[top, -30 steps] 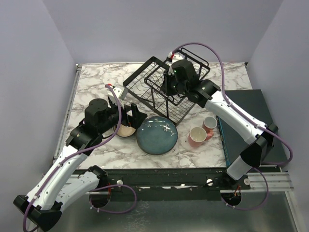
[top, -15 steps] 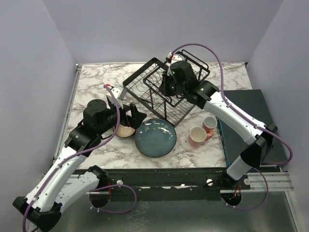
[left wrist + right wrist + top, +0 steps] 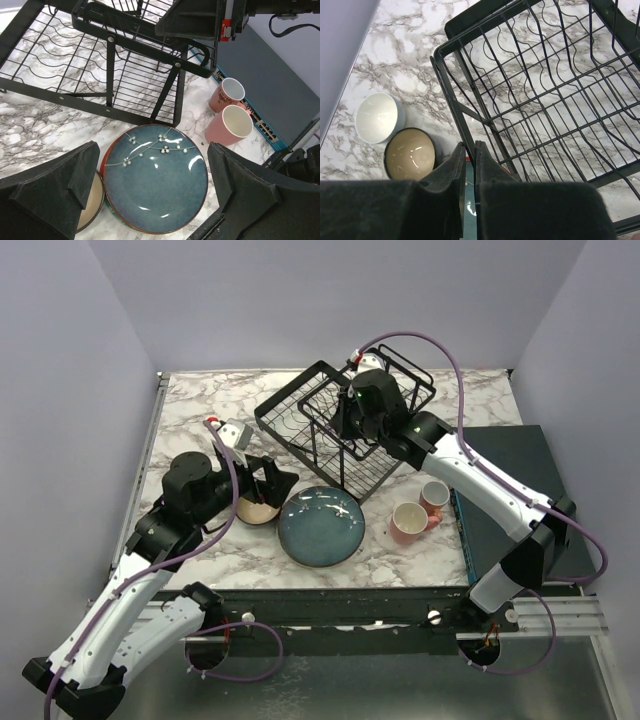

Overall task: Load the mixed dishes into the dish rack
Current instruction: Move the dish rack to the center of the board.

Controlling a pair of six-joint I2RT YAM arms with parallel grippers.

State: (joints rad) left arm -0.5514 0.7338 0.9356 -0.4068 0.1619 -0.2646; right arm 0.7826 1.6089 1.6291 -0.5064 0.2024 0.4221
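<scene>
Marble-patterned table (image 3: 200, 410) fills the view, walled in by plain lilac panels. The dish rack (image 3: 330, 425) stands at the back, askew to the table edge, and no dish shows in it. All the dishes lie on the table. A blue plate (image 3: 155, 177) is stacked on a red plate (image 3: 102, 167), with a dark bowl (image 3: 411, 154) hard against that stack. A white bowl (image 3: 377, 117) sits just beside the dark one, and two pink mugs (image 3: 236, 122) stand near the rack's front leg.

The left claw (image 3: 152, 150) hangs over the blue plate with its fingers spread as wide as they go, holding nothing. The right claw (image 3: 470, 147) has its fingers almost together, right at the rack's corner bar. I cannot tell whether a wire is pinched between them.

Several things could go wrong from here:
- **Rack:** If the right claw does hold the rack and pulls, the light wire frame could tip or slide into the plates and mugs.
- **Plates:** The glazed blue plate lies flat, so a finger may skid off its rim, or lifting it may drag the red plate along.
- **Bowl:** One wide finger could also come down on the dark bowl and shove it into the white one.
</scene>
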